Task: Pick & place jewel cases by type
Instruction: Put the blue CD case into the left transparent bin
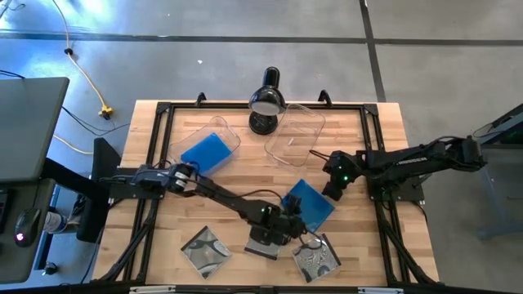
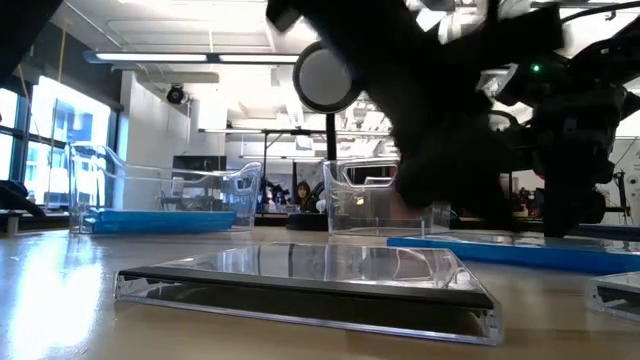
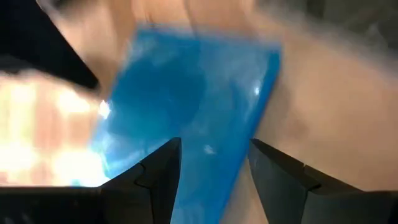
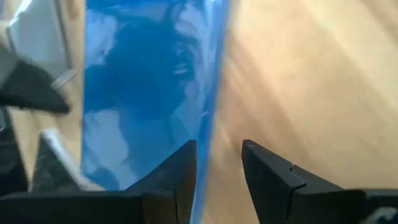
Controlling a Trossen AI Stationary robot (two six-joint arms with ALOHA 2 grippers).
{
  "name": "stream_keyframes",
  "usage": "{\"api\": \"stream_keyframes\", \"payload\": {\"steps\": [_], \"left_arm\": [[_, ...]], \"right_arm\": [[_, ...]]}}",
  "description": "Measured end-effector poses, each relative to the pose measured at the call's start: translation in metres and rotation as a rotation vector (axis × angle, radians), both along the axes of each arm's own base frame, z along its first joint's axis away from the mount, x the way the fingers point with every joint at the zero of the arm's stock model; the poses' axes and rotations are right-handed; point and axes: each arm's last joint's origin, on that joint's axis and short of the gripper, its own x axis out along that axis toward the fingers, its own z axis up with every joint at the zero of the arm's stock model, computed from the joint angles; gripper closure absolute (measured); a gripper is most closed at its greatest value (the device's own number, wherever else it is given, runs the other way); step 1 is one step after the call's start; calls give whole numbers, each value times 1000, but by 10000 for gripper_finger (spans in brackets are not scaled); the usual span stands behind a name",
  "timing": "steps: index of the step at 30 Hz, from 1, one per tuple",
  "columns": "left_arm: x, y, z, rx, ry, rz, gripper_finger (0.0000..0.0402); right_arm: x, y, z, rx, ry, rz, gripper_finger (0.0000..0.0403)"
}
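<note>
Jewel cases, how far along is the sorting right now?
Done: one blue case lies in the left clear tub. In hand: both claws are at the blue case on the table, the left claw and right claw each open with an edge between the fingers. Left: three clear cases near the front edge; the other tub looks empty.

Both arms crowd over the blue jewel case (image 1: 311,202) at mid-table, hemmed by clear cases (image 1: 204,250) in front and the lamp (image 1: 265,103) and tubs (image 1: 295,133) behind (bare wood stays passable along the right edge).
</note>
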Motion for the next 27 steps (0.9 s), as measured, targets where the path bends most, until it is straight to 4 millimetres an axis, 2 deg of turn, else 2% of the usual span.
{"api": "stream_keyframes", "payload": {"steps": [2,4,11,19,27], "left_arm": [[2,0,-13,42,14,6,220],[2,0,-16,98,16,7,220],[2,-3,-16,124,1,-1,220],[12,19,-21,66,-2,15,220],[16,20,-19,121,-42,0,220]], "right_arm": [[0,-1,0,-15,10,-20,279],[-1,0,-1,-12,15,-16,279],[-1,0,-1,-17,13,14,278],[-1,1,-1,-8,7,23,278],[-1,1,0,-10,-8,61,278]]}}
